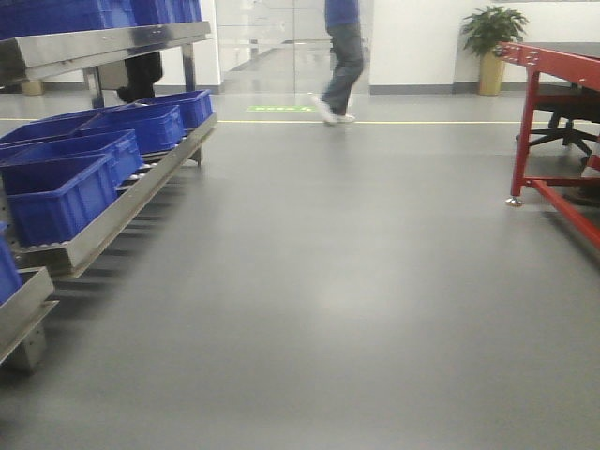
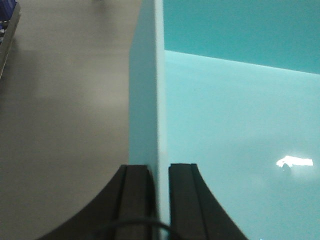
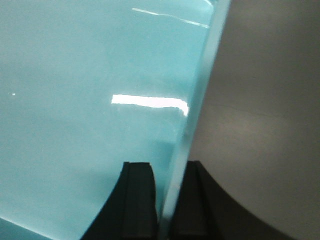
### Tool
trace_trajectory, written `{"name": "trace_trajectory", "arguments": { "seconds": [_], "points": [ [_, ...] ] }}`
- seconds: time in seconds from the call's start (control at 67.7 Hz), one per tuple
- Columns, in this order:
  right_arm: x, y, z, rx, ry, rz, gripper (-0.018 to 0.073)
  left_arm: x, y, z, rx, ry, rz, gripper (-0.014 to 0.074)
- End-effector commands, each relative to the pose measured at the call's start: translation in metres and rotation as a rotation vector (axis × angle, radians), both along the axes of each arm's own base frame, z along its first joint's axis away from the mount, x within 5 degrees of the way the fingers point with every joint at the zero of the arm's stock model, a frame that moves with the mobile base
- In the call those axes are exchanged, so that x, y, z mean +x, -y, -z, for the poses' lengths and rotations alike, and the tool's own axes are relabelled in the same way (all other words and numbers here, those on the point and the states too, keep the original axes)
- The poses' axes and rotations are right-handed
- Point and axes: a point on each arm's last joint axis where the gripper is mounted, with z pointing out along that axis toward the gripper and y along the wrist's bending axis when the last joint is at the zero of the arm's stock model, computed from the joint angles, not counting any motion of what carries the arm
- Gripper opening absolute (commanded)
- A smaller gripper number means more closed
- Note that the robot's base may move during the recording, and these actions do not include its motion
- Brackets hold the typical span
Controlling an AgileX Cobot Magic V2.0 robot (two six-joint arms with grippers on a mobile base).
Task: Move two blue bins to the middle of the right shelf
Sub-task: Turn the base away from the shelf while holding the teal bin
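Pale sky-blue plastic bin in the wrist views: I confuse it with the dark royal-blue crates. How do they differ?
Colour: the pale sky-blue plastic bin is light turquoise; the dark royal-blue crates are deep blue. State: the bin walls are clamped by the left gripper and right gripper; the crates sit on the metal rack. Both are open-topped.

Matte black flared fingers (image 2: 135, 200) on left gripper (image 2: 159, 169) and right gripper (image 3: 169, 167), thin dark cable (image 2: 125, 223) by the left
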Motion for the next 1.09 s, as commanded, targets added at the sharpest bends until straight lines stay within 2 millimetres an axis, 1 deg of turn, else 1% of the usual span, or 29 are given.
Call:
{"name": "trace_trajectory", "arguments": {
  "seconds": [0.0,1.079],
  "points": [
    [-0.0043,-0.0013,-0.0073,0.013,0.041,-0.027,-0.0153,-0.0078,-0.001,-0.0149,-0.078,0.069,0.022,-0.0111],
    [-0.0043,-0.0013,-0.0073,0.013,0.041,-0.027,-0.0153,-0.0078,-0.001,-0.0149,-0.078,0.069,0.022,-0.0111]
  ]
}}
